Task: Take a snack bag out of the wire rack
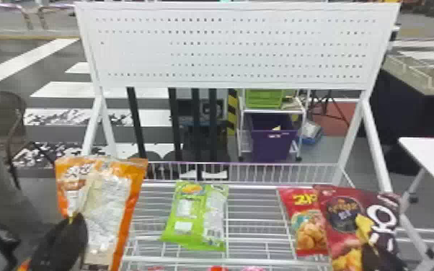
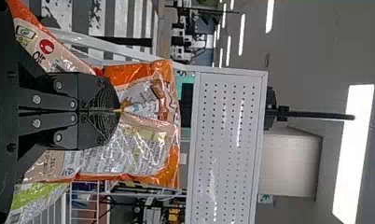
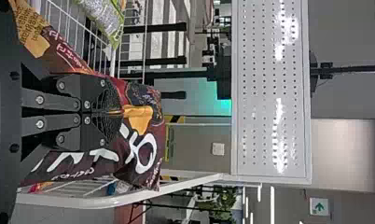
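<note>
**Placement and overlap of three camera views**

Head view: seen from above, facing forward and down onto the wire rack point(image 1: 252, 186), with the perforated board point(image 1: 227, 50) upright at its far side; the widest of the three. Left wrist view: turned on its side, directed along the left pincer point(image 1: 72, 217) at close range to the orange bag point(image 1: 97, 201), and on past it to the board and ceiling lights point(image 2: 353, 154). Right wrist view: likewise turned, directed along the right pincer point(image 3: 120, 112), close to the dark red bag point(image 1: 346, 212), with the board beyond. Common to all three: the board, the green bag point(image 1: 194, 216) and the striped floor point(image 1: 61, 89). The head view shares the orange bag with the left wrist view, the dark red bag with the right.
</note>
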`<state>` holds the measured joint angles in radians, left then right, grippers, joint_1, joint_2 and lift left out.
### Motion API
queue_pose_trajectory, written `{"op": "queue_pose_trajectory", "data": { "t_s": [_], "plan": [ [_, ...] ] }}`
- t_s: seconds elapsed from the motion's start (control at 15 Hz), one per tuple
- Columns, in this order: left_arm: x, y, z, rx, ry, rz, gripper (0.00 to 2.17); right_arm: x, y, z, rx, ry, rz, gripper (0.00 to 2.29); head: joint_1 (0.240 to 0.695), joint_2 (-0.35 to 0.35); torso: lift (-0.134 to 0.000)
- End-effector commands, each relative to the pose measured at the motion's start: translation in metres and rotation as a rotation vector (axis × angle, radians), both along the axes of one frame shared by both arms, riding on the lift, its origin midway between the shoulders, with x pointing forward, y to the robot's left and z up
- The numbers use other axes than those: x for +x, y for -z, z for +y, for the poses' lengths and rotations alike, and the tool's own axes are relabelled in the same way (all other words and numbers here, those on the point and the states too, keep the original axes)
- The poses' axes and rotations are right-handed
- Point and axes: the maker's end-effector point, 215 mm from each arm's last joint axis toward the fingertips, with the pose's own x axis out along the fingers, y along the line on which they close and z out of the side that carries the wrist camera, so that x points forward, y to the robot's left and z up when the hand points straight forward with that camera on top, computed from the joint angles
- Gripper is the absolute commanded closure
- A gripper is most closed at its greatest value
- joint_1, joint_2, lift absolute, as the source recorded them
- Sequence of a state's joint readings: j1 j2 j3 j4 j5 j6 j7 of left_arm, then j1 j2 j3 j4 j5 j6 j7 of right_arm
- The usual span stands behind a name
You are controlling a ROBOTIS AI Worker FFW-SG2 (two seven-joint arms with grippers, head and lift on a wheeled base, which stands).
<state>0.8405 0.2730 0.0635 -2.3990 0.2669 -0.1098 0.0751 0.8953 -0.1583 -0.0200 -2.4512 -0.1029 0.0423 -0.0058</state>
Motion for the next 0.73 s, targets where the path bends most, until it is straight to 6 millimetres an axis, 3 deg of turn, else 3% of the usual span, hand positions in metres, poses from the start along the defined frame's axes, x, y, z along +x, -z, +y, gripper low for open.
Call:
{"op": "queue_pose_trajectory", "data": {
  "t_s": [0.0, 0.67],
  "plan": [
    [0.0001, 0.0003, 0.0011, 0.001, -0.003, 0.001, 1.75, -0.0018, 0.0013, -0.0001, 0.002, 0.000, 0.005, 2.25, 0.499, 0.000, 0.000],
    [0.0008, -0.0001, 0.0013, 0.003, -0.003, -0.001, 1.75, -0.0022, 0.0024, -0.0013, 0.001, -0.001, 0.007, 2.25, 0.499, 0.000, 0.000]
  ]
}}
